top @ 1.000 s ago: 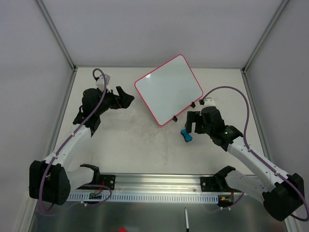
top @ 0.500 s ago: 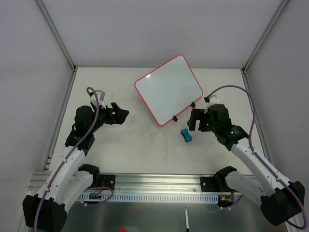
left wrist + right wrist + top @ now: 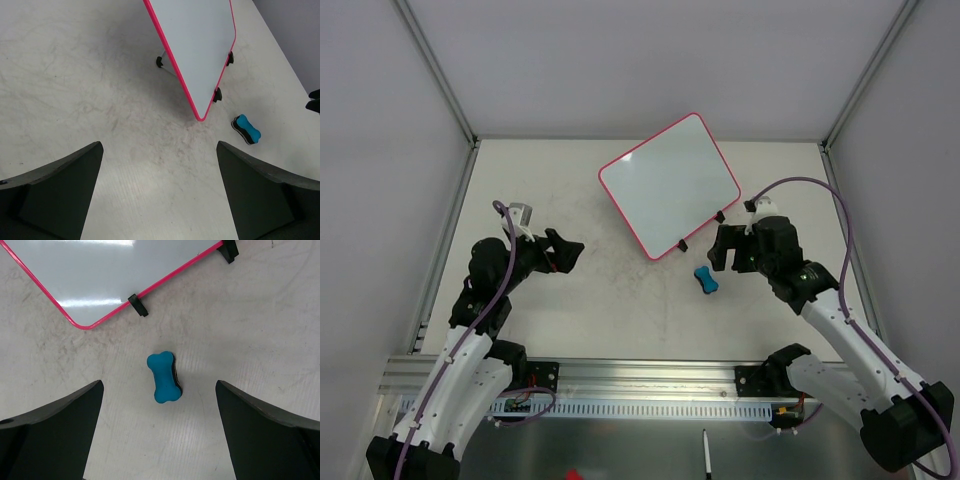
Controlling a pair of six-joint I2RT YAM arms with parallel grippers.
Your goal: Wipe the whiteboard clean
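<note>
The whiteboard (image 3: 668,185) sits toward the far middle of the table (image 3: 620,320) in your top view. It's turned at an angle, with a pink-red rim all round and a plain white face. The only thing close to it is the blue bone-shaped eraser (image 3: 706,279), lying flat just off the board's near corner and not touching it. Your right gripper (image 3: 723,250) hangs just beside that eraser, jaws spread wide and holding nothing. Your left gripper (image 3: 570,252) is well apart from the board, out on the left, and it's wide and empty too. A metal rail (image 3: 650,385) runs along the near edge, and a pen (image 3: 706,445) lies on the plate in front of it. Grey walls (image 3: 380,150) box the table in.

Left wrist: you're looking between two dark fingers (image 3: 60,190) at the board's near corner. Black clips (image 3: 217,94) sit on one edge and a small black foot (image 3: 160,61) shows under the other. The eraser lies just past the corner.

Right wrist: the eraser is centred between the spread fingers, a little below the board's clipped edge. There's glare on the board's face. The tabletop is off-white and scuffed with grey smudges.
</note>
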